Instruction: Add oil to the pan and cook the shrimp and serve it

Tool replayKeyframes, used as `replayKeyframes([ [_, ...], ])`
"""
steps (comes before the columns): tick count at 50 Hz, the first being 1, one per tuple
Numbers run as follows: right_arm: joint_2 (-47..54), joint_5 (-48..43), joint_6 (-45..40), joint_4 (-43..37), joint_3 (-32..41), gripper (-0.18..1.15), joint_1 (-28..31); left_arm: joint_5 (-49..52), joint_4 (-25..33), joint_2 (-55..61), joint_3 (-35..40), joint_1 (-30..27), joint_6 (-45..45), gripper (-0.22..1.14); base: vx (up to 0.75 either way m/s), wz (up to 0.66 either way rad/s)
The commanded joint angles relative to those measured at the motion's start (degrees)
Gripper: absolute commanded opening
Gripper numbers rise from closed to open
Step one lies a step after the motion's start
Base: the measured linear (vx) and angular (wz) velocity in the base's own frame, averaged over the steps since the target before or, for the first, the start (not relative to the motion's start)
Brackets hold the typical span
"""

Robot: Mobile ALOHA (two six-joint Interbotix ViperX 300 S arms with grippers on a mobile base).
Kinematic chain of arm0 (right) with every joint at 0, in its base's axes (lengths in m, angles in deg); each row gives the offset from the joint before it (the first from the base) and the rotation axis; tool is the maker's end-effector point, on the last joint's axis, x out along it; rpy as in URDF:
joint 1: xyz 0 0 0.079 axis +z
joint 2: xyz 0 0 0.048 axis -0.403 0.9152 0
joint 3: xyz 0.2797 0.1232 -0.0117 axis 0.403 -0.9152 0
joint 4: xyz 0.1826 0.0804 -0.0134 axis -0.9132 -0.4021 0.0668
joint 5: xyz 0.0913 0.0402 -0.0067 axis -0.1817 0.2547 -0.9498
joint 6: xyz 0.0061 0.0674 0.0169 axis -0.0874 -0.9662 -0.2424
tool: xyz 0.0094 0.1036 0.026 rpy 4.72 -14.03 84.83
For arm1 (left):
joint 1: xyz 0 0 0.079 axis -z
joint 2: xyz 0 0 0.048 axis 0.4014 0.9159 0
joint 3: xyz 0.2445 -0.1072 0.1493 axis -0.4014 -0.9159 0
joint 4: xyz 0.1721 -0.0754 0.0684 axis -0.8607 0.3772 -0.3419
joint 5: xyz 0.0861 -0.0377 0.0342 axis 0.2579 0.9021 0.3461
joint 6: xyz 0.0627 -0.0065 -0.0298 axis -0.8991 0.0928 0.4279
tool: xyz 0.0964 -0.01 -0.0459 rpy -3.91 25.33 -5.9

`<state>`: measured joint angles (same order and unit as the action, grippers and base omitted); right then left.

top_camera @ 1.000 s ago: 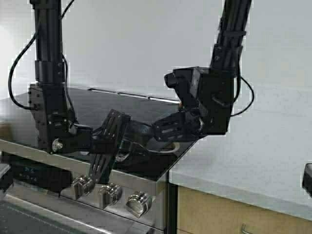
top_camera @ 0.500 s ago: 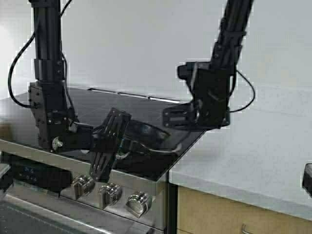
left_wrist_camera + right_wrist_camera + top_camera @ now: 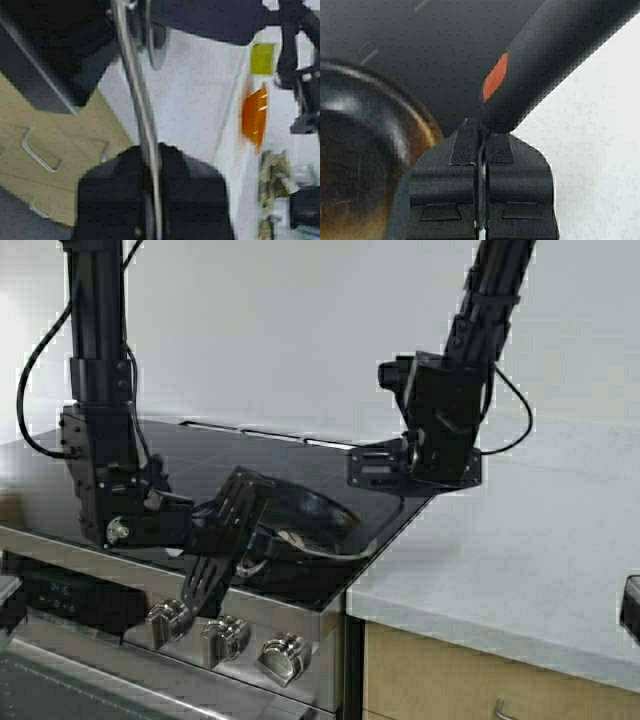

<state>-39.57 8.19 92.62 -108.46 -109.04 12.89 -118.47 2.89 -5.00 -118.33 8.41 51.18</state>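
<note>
The pan [image 3: 312, 516] sits at the front right of the black stove top [image 3: 200, 455]. My left gripper [image 3: 258, 540] is shut on its thin metal handle [image 3: 142, 115]. A small pale bit [image 3: 293, 537] lies in the pan; I cannot tell if it is the shrimp. My right gripper [image 3: 358, 469] hangs above the pan's right rim, shut on a black utensil with an orange mark [image 3: 535, 65]. The pan's browned inside [image 3: 365, 150] shows in the right wrist view. A yellow-green patch, the oil [image 3: 262, 58], shows far off in the left wrist view.
The white counter [image 3: 520, 550] runs right of the stove, with wooden drawers [image 3: 450, 680] below. Stove knobs [image 3: 225, 635] line the front edge. An orange bowl [image 3: 255, 117] stands on the counter in the left wrist view.
My right gripper has risen out of the pan and moved up and to the right with the utensil. The left gripper keeps its hold on the pan handle.
</note>
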Motion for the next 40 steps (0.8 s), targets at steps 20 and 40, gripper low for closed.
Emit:
replayKeyframes([
  [20, 6.8, 5.6, -9.7, 5.3, 0.9, 0.07, 0.1, 7.5, -4.0, -3.1, 1.4, -0.3, -1.9, 0.03, 0.00, 0.00],
  [40, 6.9, 7.6, -14.1, 12.1, 2.7, 0.07, 3.2, 13.1, -8.0, -4.2, 3.5, -0.2, -1.4, 0.03, 0.00, 0.00],
])
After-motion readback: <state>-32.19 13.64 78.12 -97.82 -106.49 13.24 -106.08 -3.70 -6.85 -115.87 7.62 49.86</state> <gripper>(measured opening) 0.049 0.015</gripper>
